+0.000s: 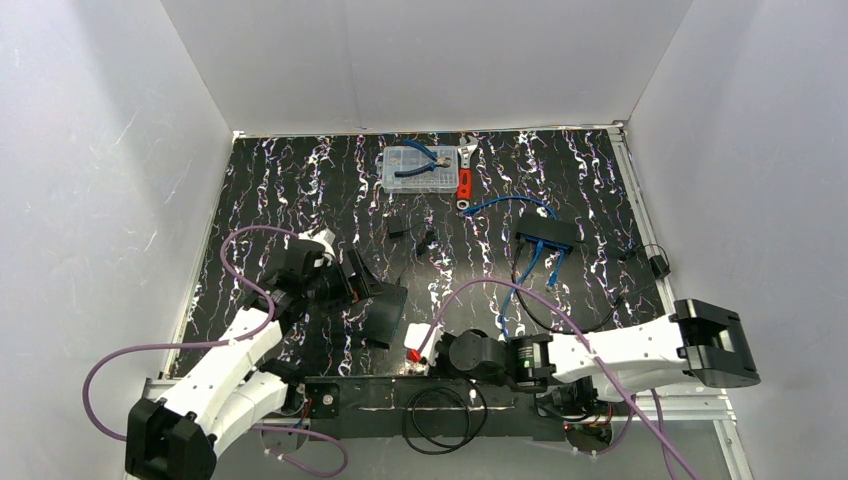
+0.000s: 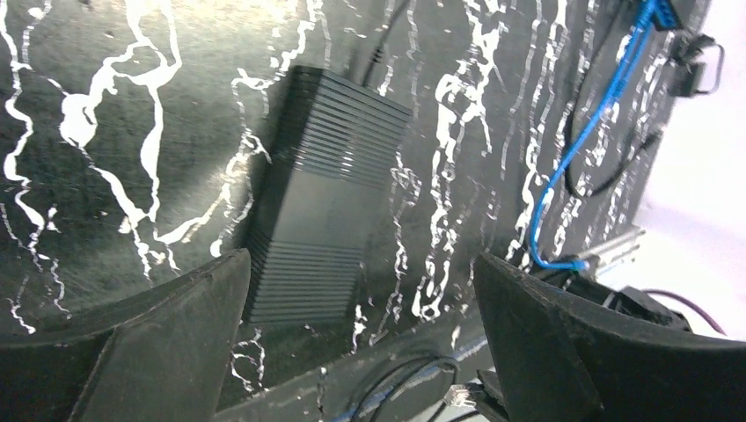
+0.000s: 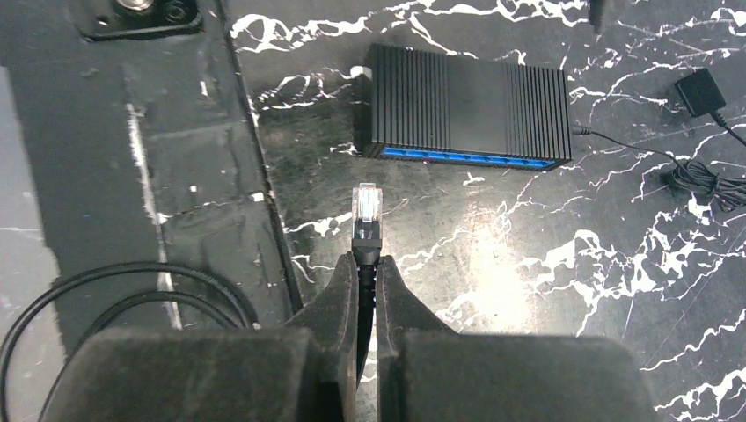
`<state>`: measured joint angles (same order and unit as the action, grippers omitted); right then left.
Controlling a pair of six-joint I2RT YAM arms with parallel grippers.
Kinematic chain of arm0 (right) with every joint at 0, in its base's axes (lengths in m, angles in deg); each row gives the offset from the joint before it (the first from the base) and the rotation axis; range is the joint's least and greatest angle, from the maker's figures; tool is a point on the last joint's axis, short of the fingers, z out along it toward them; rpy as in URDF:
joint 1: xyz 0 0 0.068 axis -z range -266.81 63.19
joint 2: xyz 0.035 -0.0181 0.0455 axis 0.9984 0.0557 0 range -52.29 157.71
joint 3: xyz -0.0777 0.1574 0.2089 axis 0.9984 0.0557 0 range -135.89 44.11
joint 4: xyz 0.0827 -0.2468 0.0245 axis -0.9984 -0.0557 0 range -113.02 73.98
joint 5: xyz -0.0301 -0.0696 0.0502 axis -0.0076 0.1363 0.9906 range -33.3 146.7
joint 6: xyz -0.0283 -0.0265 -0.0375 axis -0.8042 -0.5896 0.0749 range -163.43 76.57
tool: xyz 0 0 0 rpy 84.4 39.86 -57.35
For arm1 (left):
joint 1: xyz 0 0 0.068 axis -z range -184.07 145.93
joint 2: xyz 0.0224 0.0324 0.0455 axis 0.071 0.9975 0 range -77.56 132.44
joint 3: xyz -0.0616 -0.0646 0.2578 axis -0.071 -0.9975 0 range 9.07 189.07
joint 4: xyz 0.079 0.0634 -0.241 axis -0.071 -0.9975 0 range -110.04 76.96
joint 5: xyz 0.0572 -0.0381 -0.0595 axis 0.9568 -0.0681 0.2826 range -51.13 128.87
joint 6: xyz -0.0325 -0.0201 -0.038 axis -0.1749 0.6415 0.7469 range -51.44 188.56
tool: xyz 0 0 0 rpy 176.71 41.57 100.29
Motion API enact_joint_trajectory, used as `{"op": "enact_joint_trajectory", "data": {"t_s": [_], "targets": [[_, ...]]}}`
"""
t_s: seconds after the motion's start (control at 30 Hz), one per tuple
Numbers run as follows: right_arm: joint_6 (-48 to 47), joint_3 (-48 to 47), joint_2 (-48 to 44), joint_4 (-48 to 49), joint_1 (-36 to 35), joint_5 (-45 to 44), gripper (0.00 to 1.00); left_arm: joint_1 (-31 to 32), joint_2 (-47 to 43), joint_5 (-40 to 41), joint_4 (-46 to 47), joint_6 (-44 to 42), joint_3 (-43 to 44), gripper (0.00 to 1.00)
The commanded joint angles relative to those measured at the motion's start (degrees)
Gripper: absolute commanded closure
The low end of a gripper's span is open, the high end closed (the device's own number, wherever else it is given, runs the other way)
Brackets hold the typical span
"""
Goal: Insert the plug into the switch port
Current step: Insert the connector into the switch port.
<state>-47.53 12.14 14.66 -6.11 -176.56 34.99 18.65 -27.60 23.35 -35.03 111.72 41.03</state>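
The right gripper (image 3: 366, 266) jaws clamp the clear-tipped black plug (image 3: 366, 215) near the flat ribbed matte-black box (image 3: 466, 101); the left gripper (image 2: 359, 286) jaws stand apart.

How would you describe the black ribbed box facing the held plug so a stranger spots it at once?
On the black, white-veined tabletop, look near the front edge, beside the open left claw. The flat matte-black ribbed box lies there, facing the clear-tipped plug in the right claw. Unlike the black box farther back, no blue cables enter its blue port edge.
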Motion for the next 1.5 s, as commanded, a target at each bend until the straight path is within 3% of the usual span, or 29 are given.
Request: {"op": "enact_joint_trajectory", "data": {"t_s": [0.0,0.4,1.2,1.47], "targets": [[-1.2,1.3,4.0,9.4,2.4,-1.0,0.99,-0.1,1.3,6.3,5.5,1.5,-1.9,0.02],[-1.2,2.1,15.9,19.4,6.5,2.0,0.99,-0.1,11.1,-2.9,10.4,1.6,-4.6,0.02],[-0.4,-1.6,22.5,21.8,8.4,4.6,0.99,-0.1,8.5,-11.7,3.8,0.5,-7.1,0.21],[-0.4,-2.9,24.1,21.5,8.6,5.1,0.99,-0.1,7.4,-12.2,2.9,-0.2,-7.7,0.23]]}}
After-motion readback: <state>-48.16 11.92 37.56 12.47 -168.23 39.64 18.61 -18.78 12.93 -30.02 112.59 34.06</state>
